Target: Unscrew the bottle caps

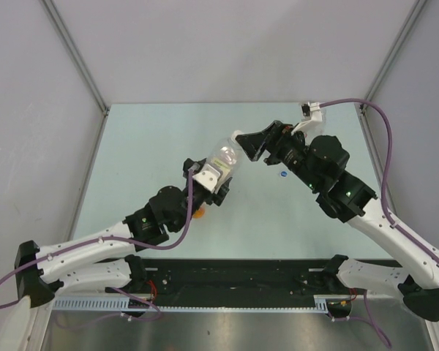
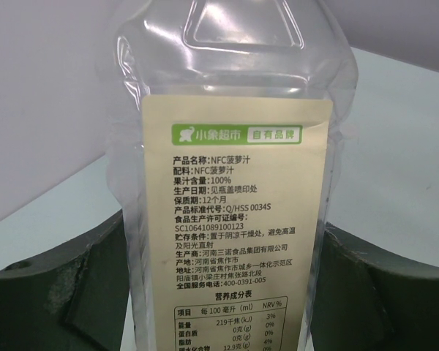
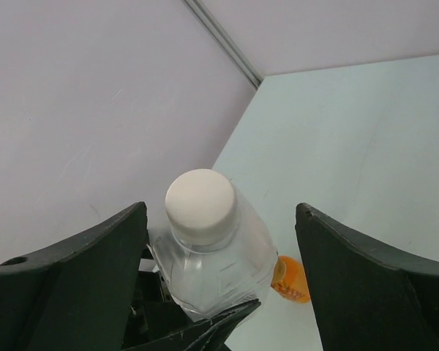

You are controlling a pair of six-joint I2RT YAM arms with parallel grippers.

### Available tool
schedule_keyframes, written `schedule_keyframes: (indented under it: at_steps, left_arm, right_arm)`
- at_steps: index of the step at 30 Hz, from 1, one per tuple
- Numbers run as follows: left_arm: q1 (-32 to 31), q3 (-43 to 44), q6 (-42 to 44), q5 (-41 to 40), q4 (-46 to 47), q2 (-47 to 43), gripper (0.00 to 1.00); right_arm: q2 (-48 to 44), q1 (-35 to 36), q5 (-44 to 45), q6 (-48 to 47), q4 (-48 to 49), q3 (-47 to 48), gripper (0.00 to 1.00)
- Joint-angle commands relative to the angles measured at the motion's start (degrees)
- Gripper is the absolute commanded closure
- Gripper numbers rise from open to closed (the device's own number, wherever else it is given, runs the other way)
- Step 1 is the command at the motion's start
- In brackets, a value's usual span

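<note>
My left gripper is shut on the largest clear bottle and holds it above the table, neck tilted toward the right arm. In the left wrist view its yellow label fills the gap between my fingers. The plain white cap sits on the bottle's neck. My right gripper is open, its fingers on either side of the cap and apart from it; it also shows in the top view. A blue cap with a white mark lies on the table by the right wrist. The other two bottles are partly hidden.
A small orange bottle lies on the table under the left wrist; it also shows in the right wrist view. White walls enclose the pale green table at the back and on both sides.
</note>
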Motion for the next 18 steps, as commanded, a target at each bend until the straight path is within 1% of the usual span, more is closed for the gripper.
schedule_keyframes:
  at_steps: [1, 6, 10, 16, 18]
  left_arm:
    - [-0.8, 0.6, 0.6, -0.7, 2.7, -1.1, 1.0]
    - [-1.0, 0.4, 0.2, -0.6, 2.1, -1.3, 1.0]
    - [-1.2, 0.3, 0.0, -0.5, 2.0, -1.3, 1.0]
    - [-1.2, 0.2, 0.0, -0.1, 1.9, -1.2, 1.0]
    - [-1.3, 0.2, 0.0, -0.1, 1.8, -1.3, 1.0]
  right_arm:
    - [0.7, 0.5, 1.2, 0.3, 3.9, 2.0, 0.16]
    - [1.6, 1.0, 0.9, 0.0, 5.3, 2.0, 0.26]
    - [2.0, 1.0, 0.4, -0.2, 5.6, 2.0, 0.37]
    - [2.5, 1.0, -0.3, -0.5, 5.3, 2.0, 0.41]
    - [2.5, 1.0, -0.5, -0.7, 5.2, 2.0, 0.45]
